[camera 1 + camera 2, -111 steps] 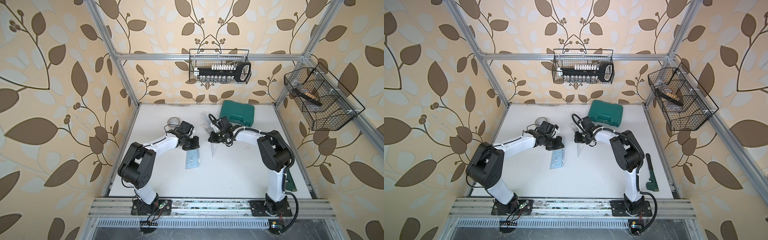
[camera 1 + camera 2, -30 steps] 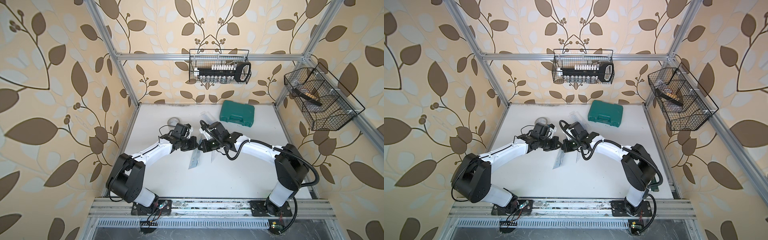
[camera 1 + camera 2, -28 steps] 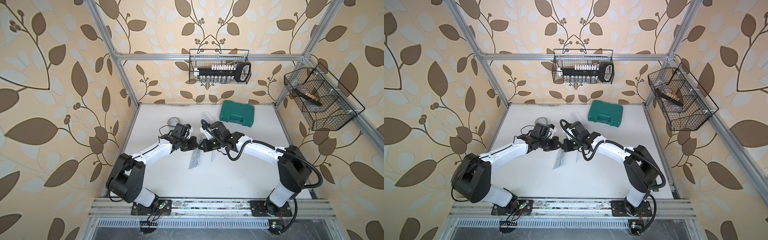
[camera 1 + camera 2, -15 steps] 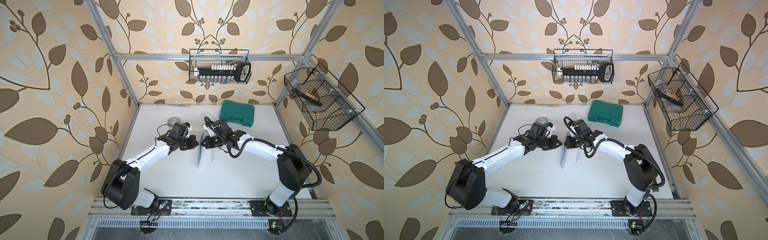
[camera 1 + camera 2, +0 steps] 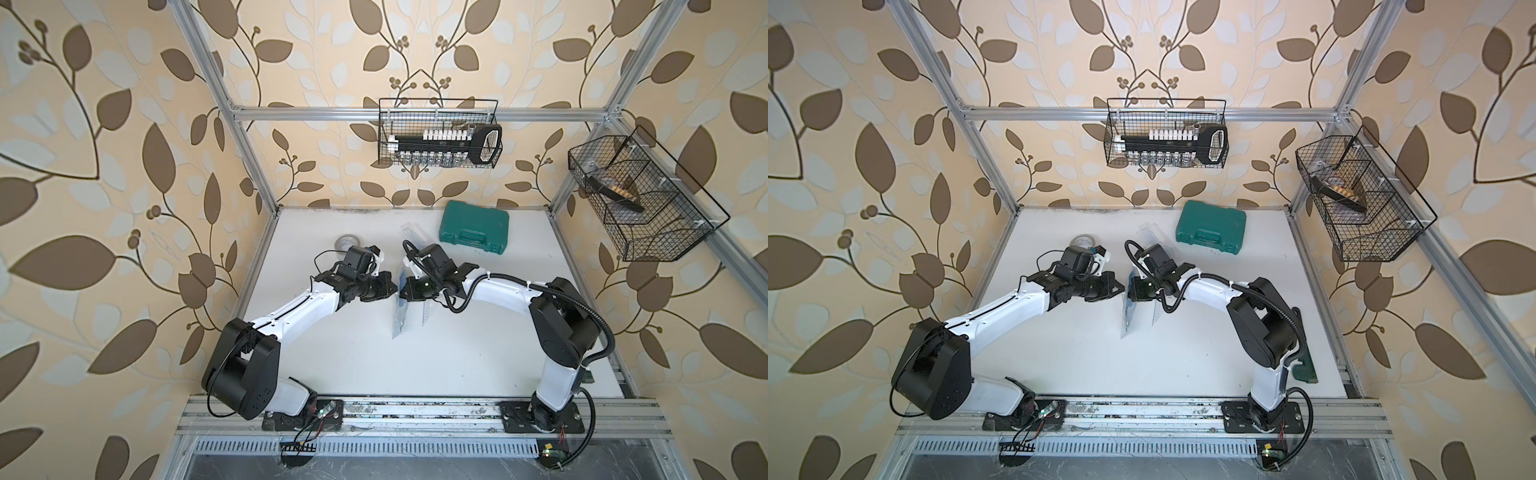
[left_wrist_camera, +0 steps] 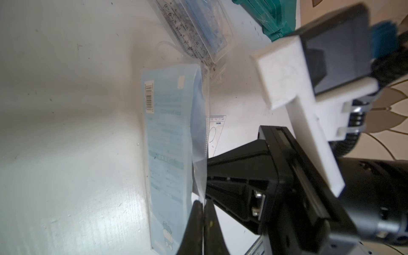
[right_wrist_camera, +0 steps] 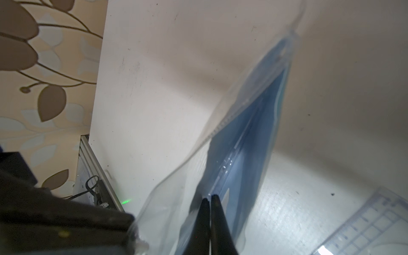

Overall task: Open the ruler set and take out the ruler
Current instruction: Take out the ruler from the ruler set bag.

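Note:
The ruler set (image 5: 400, 318) is a clear pouch with a blue card inside. It hangs edge-on over the white table (image 5: 353, 365) in both top views. My left gripper (image 5: 392, 291) is shut on one lip of its mouth, and my right gripper (image 5: 404, 291) is shut on nothing, its tips at the open mouth. The left wrist view shows the pouch (image 6: 170, 143) with my left gripper (image 6: 203, 204) pinching clear film. In the right wrist view my right gripper's closed tips are at the mouth of the pouch (image 7: 249, 132) by the blue card. Any ruler inside is hidden. A clear set square (image 5: 427, 313) lies on the table beside the pouch.
A green case (image 5: 473, 232) stands at the back. Clear ruler packaging (image 5: 413, 232) lies beside it. A tape roll (image 5: 348, 242) lies behind my left wrist. Wire baskets hang on the back wall (image 5: 438, 137) and the right wall (image 5: 636, 199). A green tool (image 5: 1304, 365) lies by the right arm's base.
Both grippers have stayed shut, only the left on the pouch, and the right has moved to its mouth. The pouch has swung slightly right and turned more edge-on, and the left arm has stretched out further.

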`<state>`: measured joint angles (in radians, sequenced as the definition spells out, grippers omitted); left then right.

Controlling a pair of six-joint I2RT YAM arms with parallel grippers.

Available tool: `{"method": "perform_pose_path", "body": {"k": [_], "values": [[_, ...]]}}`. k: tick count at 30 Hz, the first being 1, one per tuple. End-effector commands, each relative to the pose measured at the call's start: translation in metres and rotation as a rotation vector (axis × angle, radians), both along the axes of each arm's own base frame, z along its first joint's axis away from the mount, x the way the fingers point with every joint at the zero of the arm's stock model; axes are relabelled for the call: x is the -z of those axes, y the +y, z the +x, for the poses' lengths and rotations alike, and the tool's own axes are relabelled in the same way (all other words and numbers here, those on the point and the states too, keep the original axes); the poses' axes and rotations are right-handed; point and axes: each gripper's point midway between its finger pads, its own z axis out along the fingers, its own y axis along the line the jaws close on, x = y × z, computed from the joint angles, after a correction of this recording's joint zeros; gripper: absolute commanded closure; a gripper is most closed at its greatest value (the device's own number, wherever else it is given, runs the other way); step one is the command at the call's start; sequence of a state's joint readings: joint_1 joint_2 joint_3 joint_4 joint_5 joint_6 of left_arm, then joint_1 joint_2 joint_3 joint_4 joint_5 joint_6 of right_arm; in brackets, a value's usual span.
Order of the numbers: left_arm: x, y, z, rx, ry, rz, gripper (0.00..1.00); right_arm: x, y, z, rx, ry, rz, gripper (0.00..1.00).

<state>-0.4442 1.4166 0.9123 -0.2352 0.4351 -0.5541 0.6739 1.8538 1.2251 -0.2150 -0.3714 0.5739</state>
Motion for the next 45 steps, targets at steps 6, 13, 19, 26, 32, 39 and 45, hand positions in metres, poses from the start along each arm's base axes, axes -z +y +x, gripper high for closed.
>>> {"method": "perform_pose_path", "body": {"k": [6,13,19,26,32,39,45], "values": [[-0.007,0.003,0.002,-0.011,-0.029,-0.006,1.0,0.0,0.005,0.007,0.011,0.011,0.016,0.89],[-0.003,0.003,0.003,-0.012,-0.022,-0.003,1.0,0.005,-0.002,0.008,0.034,0.027,0.029,0.82],[0.002,0.002,0.003,-0.014,-0.013,-0.002,1.0,0.004,-0.004,0.008,0.04,0.03,0.036,0.79],[0.003,-0.001,0.005,-0.007,-0.009,-0.012,1.0,0.013,-0.001,0.009,0.039,0.062,0.043,0.78],[0.002,-0.002,0.004,-0.001,-0.01,-0.019,1.0,0.021,0.001,0.011,0.045,0.077,0.038,0.79],[0.002,-0.003,0.005,0.001,-0.011,-0.023,1.0,0.025,0.0,0.014,0.054,0.081,0.027,0.8],[0.002,-0.004,0.004,0.006,-0.01,-0.028,1.0,0.024,-0.002,0.017,0.063,0.068,0.011,0.87]]}}
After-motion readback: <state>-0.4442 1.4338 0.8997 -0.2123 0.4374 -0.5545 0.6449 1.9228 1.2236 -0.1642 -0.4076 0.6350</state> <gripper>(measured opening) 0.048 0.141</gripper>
